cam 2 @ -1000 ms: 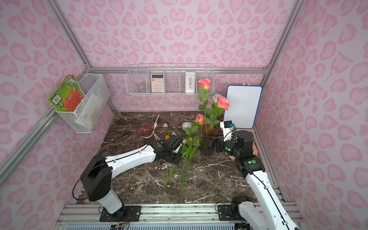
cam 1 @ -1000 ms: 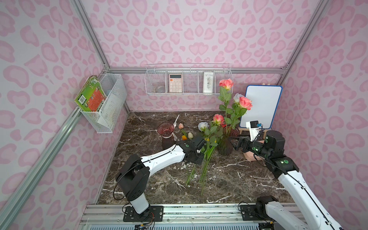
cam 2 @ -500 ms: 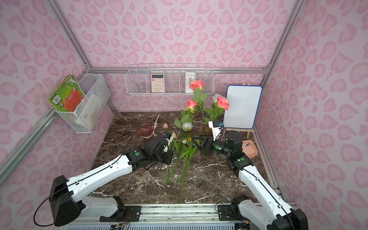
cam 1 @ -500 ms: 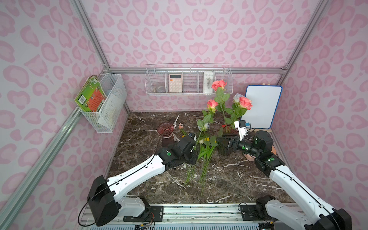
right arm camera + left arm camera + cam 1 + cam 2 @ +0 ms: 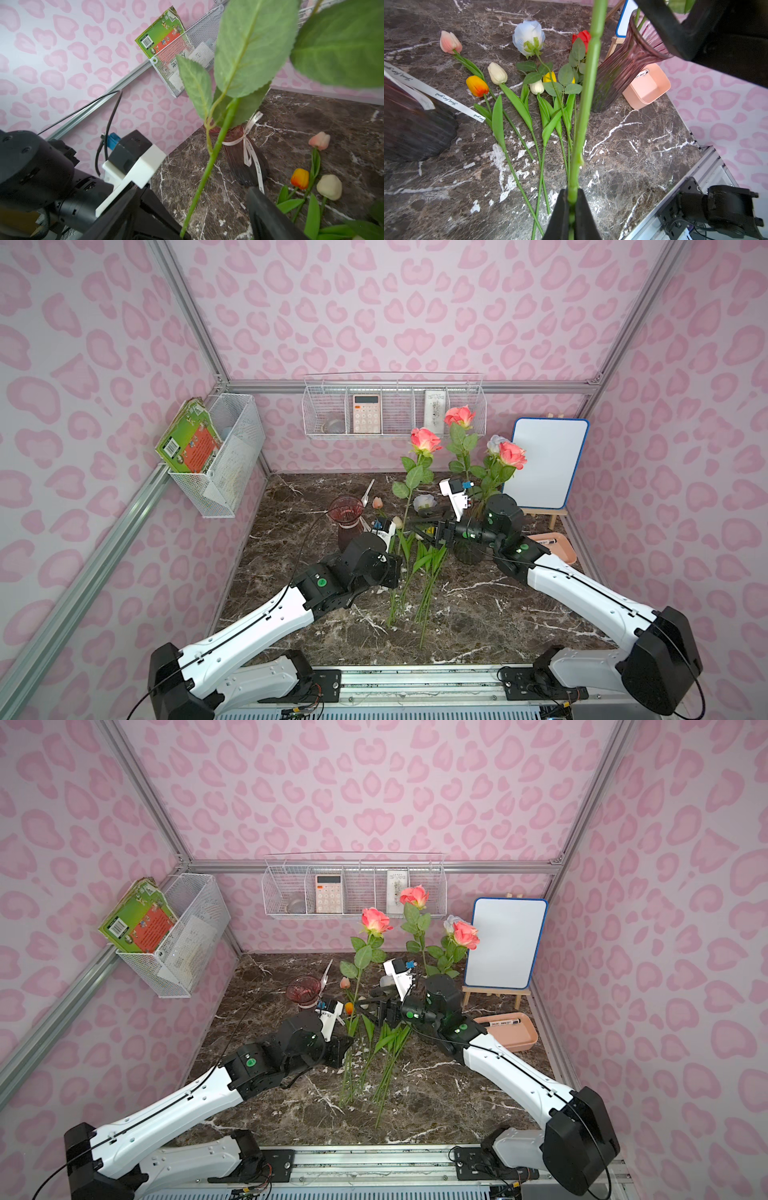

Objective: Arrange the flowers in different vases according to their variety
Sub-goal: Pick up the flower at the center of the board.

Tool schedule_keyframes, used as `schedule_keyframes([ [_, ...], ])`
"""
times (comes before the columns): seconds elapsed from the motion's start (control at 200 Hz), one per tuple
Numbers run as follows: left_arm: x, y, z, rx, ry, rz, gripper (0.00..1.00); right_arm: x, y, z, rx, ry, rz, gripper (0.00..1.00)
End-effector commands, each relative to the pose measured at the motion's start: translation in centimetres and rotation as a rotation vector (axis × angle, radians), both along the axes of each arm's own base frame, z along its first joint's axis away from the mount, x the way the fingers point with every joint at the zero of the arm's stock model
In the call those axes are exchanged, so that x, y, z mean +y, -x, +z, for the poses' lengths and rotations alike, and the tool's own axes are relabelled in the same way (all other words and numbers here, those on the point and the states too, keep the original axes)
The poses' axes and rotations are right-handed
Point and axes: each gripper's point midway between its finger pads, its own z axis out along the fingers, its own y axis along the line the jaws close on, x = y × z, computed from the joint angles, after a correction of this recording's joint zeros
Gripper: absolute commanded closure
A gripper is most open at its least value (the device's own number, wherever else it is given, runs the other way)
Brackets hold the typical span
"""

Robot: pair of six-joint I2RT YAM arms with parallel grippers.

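Note:
My left gripper (image 5: pixel 572 195) is shut on the lower stem of a pink rose (image 5: pixel 424 439), which stands upright over the table. My right gripper (image 5: pixel 193 199) is open, its jaws on either side of that stem (image 5: pixel 216 149) higher up without touching it. Behind it stands the ribboned vase (image 5: pixel 345 514), empty. The other vase (image 5: pixel 618 70) holds pink roses (image 5: pixel 511 454) and is largely hidden by my right arm in both top views. Tulips (image 5: pixel 477 85), a white rose (image 5: pixel 529 35) and a red rose (image 5: pixel 581 37) lie on the marble.
A whiteboard on an easel (image 5: pixel 544 464) stands at the back right, with a pink tray (image 5: pixel 559 551) holding a marker in front of it. Wire baskets (image 5: pixel 392 414) hang on the back and left walls. The loose stems (image 5: pixel 424 605) reach toward the table's front edge.
The left arm has raised the pink rose and tipped it upright. The right arm has reached left to the stem, and its jaws have narrowed around it.

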Motion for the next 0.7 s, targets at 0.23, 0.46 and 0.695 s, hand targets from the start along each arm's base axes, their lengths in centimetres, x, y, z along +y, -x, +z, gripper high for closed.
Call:
schedule_keyframes([
  [0.23,-1.0,0.9,1.8,-0.061,0.072,-0.083,1.00,3.0,-0.9,2.3,-0.030,-0.062,0.088,0.58],
  [0.46,-0.8,0.7,1.6,-0.065,0.064,-0.066,1.00,3.3,0.6,1.3,-0.019,-0.042,0.118,0.59],
  [0.695,-0.8,0.5,1.8,-0.074,0.073,-0.055,1.00,2.4,1.2,1.0,-0.017,-0.041,0.096,0.74],
])
